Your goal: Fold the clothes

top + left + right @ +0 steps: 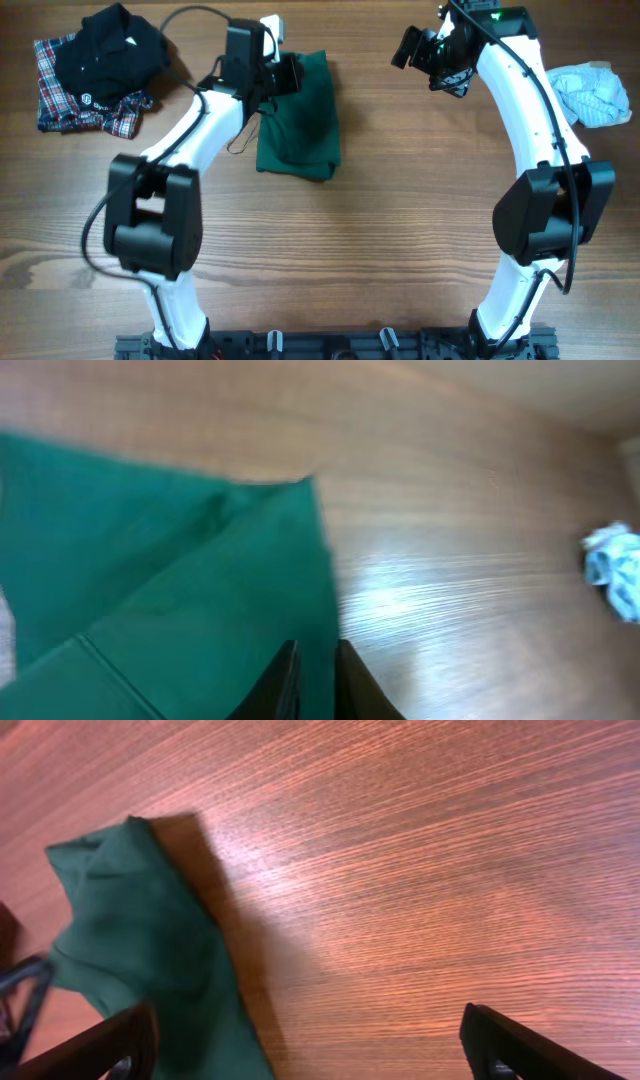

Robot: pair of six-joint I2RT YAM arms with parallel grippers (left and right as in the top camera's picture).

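Note:
A dark green garment [300,120] lies folded on the wooden table, left of centre. My left gripper [288,75] is at its top edge, shut and empty above the green cloth [317,660]. The cloth fills the left of the left wrist view [170,570]. My right gripper [420,50] is open and empty, raised above the table to the right of the garment. In the right wrist view the garment [140,950] lies at the lower left, between and beyond the spread fingers [310,1040].
A pile with a black shirt [110,50] on a plaid shirt [60,95] sits at the back left. A crumpled light blue garment [592,95] lies at the back right, also in the left wrist view [615,565].

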